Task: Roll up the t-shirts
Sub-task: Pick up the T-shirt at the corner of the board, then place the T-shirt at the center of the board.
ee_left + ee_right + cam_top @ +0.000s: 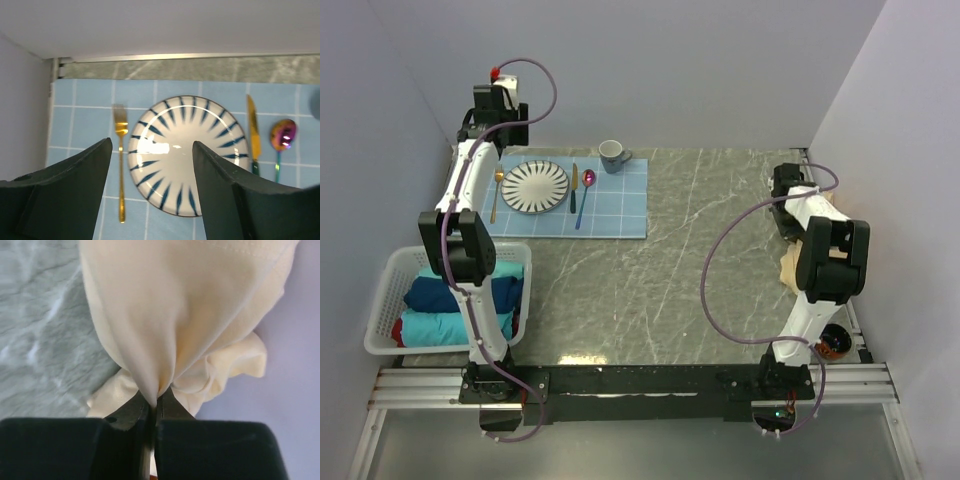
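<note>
A pale yellow-cream t-shirt (175, 315) hangs bunched from my right gripper (156, 395), whose jaws are shut on a fold of it. In the top view a bit of this shirt (788, 268) shows by the table's right edge, under the right arm, with the right gripper (786, 228) close to the right wall. My left gripper (152, 142) is open and empty, held above a plate (187, 150) at the far left (498, 118). Rolled dark blue (460, 293) and teal (440, 326) shirts lie in a white basket (450, 250).
A blue checked placemat (620, 205) at the back holds the striped plate (535, 186), a gold fork (120, 165), a knife (253, 135), a spoon (282, 136) and a grey mug (612, 155). Walls stand close on the left, back and right.
</note>
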`<state>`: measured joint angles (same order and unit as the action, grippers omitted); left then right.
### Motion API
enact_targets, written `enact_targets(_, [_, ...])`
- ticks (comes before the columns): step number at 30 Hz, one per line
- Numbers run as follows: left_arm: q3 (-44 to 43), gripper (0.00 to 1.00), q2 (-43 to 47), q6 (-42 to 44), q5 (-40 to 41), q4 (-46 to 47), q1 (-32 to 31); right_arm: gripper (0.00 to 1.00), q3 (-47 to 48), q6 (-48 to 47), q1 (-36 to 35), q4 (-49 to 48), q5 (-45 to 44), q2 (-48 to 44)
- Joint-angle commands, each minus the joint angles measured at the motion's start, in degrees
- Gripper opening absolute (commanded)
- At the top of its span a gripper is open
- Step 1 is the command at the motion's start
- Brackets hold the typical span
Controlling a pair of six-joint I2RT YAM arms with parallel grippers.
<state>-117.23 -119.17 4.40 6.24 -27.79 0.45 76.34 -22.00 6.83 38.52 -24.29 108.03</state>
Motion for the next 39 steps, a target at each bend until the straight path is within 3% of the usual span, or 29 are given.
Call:
enact_targets(1, [-0.8, 0.71, 4.2, -0.8, -9.8, -1.2, -1.9, 0.00, 6.8, 0.5, -6.3, 6.6, 5.5, -9.7])
enact_targets(6, [3.1, 0.72, 7.1, -0.5, -16.7, 1.5, -2.3, 0.00, 19.4, -1.7, -22.6, 11.3, 14.8, -17.2])
enact_targets(8, [4.0, 0.72, 8.1, -0.3, -17.7, 1.7, -2.4, 0.00, 26.5, -0.7, -25.2, 12.6, 20.2, -18.3])
enact_targets(13, [7.3, 0.72, 11.3, 0.1, -20.4, 2.9, -2.8, 0.00, 35.4, 6.4, -26.2, 13.3, 21.3, -18.3])
enact_targets(17, [10.1, 0.72, 13.7, 0.5, -22.0, 3.8, -2.9, 0.00, 28.4, 9.2, -22.8, 12.2, 21.8, -20.6])
enact_targets(18, [10.7, 0.72, 14.1, 0.6, -22.4, 4.1, -2.9, 0.07, 27.0, 9.7, -21.8, 13.0, 23.8, -20.7])
enact_targets(19, [11.9, 0.72, 14.8, 0.8, -23.4, 4.2, -2.9, 0.32, 25.3, 10.0, -20.4, 14.6, 25.8, -20.7])
enact_targets(21, [13.0, 0.72, 15.5, 1.3, -24.4, 4.4, -2.9, 0.50, 16.5, 11.2, -15.4, 14.7, 24.9, -21.7])
enact_targets(22, [14.2, 0.73, 15.9, 1.2, -24.8, 4.6, -3.0, 0.65, 10.0, 11.6, -13.6, 14.0, 24.4, -22.2])
enact_targets(23, [14.8, 0.73, 16.1, 1.1, -25.7, 4.6, -3.0, 0.67, 7.9, 12.0, -9.0, 14.0, 23.8, -21.9])
enact_targets(26, [16.8, 0.73, 16.8, 1.7, -27.8, 4.0, -3.7, 0.69, 6.5, 9.7, -4.9, 15.4, 24.1, -20.2])
enact_targets(31, [22.2, 0.72, 18.4, 2.1, -29.2, 3.4, -6.3, 0.70, 10.6, 4.3, -6.6, 10.4, 33.3, -19.3])
enact_targets(39, [29.2, 0.67, 19.1, 3.0, -33.7, 1.9, -10.8, 0.66, 17.5, 8.0, -8.9, 4.6, 31.6, -2.4])
